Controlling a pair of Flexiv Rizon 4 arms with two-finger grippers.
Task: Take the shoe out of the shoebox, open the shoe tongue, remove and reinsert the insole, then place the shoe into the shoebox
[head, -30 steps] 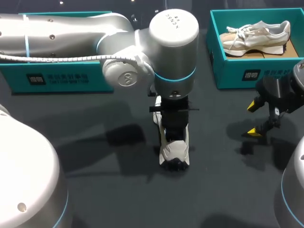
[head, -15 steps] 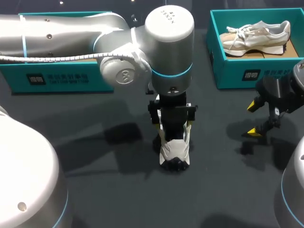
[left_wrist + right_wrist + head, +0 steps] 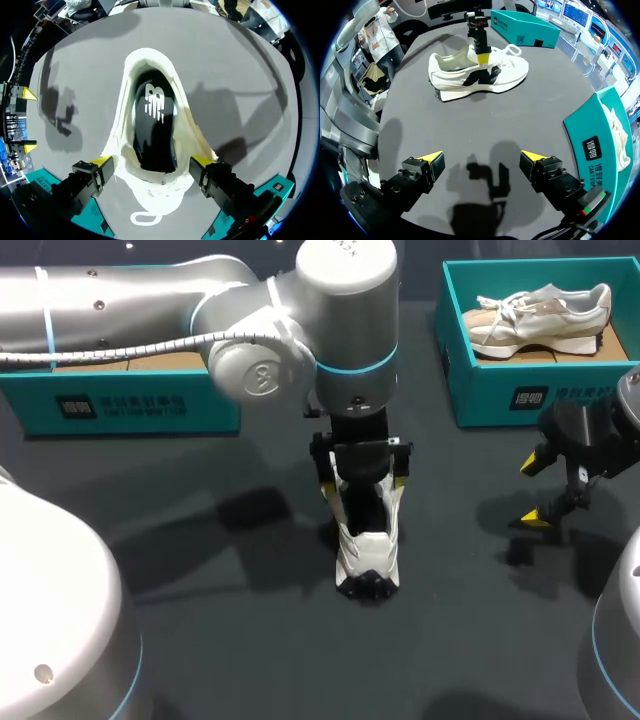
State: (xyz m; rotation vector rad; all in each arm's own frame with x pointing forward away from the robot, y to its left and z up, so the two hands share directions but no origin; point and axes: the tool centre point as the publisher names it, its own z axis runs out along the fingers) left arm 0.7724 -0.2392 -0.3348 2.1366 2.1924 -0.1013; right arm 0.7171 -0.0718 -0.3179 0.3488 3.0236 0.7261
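Observation:
A white shoe (image 3: 368, 552) with black side marks stands on the dark table near the middle. My left gripper (image 3: 363, 480) hangs over its tongue, open. In the left wrist view the yellow fingertips (image 3: 102, 161) flank the shoe's collar (image 3: 150, 195) from both sides with the gripper (image 3: 152, 161) spread wide. Inside the shoe lies a black insole (image 3: 152, 125) with a white logo. My right gripper (image 3: 537, 490) is open over bare table to the right, well apart from the shoe (image 3: 455, 75). Nothing is between its fingers (image 3: 482, 157).
A teal shoebox (image 3: 500, 390) at the back right holds a second pale shoe (image 3: 540, 310); its wall (image 3: 597, 145) is close beside my right gripper. Another teal box (image 3: 130, 400) stands at the back left, partly behind my left arm.
My left gripper has gone from narrow inside the shoe's opening to wide open and has drawn back slightly. The shoe stays on the table. The right arm has not moved.

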